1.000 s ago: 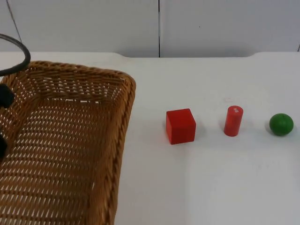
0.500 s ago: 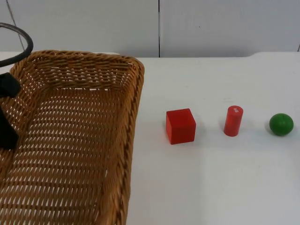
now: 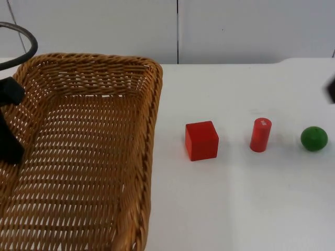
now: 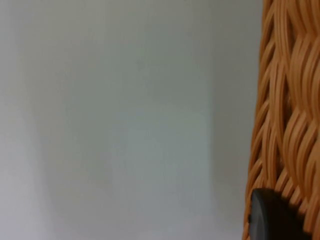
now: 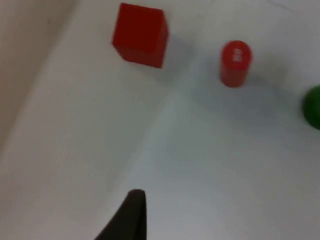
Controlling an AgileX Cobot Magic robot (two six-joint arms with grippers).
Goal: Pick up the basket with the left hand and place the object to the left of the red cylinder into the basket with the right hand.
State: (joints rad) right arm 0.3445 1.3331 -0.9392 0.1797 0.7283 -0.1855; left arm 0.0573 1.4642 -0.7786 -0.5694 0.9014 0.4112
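Note:
The woven wicker basket [image 3: 89, 157] fills the left side of the top view, and my left gripper [image 3: 9, 123] is shut on its left rim. The left wrist view has the basket's weave [image 4: 287, 115] running right beside a black fingertip [image 4: 270, 220]. A red cube [image 3: 201, 140] sits left of the upright red cylinder [image 3: 260, 134]. My right gripper [image 5: 131, 216] hovers over the white table, some way short of the cube [image 5: 140, 34] and the cylinder [image 5: 235, 62]. A black piece of the right arm [image 3: 331, 90] pokes in at the right edge of the top view.
A green ball [image 3: 314, 138] lies to the right of the cylinder, also seen from the right wrist [image 5: 314, 106]. The grey partition wall [image 3: 235, 29] closes the table's far side. White table [image 3: 241, 204] stretches in front of the three objects.
The basket has shifted to the right with my left gripper, so more of it is in view. The right arm has come into the top view at the right edge.

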